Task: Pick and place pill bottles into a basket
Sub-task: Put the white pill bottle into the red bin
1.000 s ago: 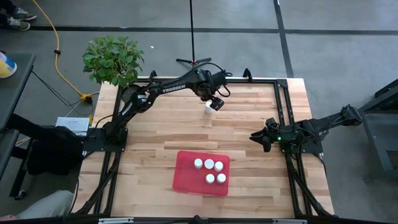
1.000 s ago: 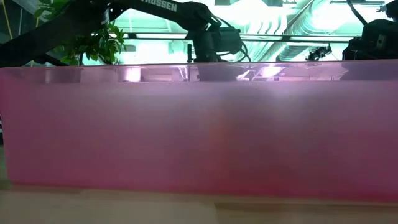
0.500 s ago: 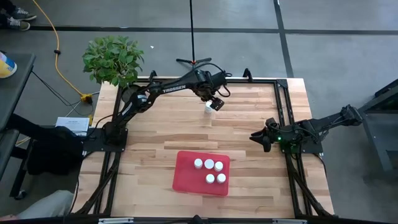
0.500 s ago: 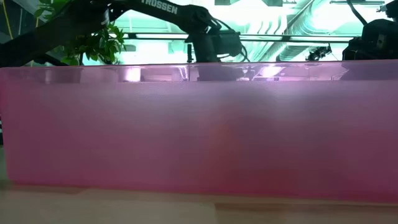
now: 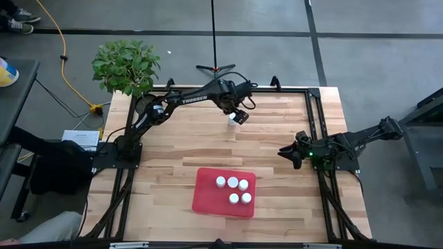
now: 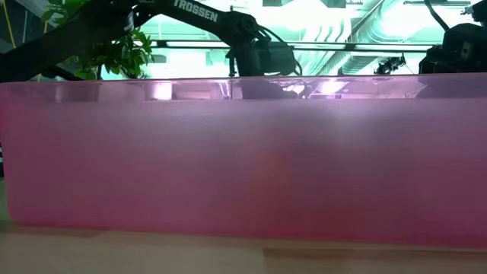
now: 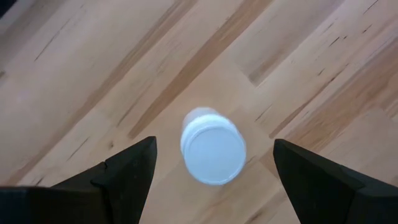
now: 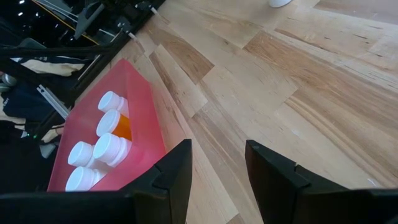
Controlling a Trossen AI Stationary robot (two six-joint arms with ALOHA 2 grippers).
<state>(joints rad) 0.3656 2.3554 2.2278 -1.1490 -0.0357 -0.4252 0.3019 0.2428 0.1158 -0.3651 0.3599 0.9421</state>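
One pill bottle with a white cap stands upright on the wooden table at the far middle. My left gripper is open above it. In the left wrist view the cap shows between the two fingers, which stand apart from it on either side. The red basket lies near the table's front edge, with several white-capped bottles standing in it. These also show in the right wrist view. My right gripper waits open and empty at the table's right side.
A potted plant stands beyond the table's far left corner. In the low view the basket's near wall fills most of the picture and hides the table behind it. Bare wood lies between the far bottle and the basket.
My left gripper has sunk a little toward the bottle on the table and stays open. The bottle has not moved.
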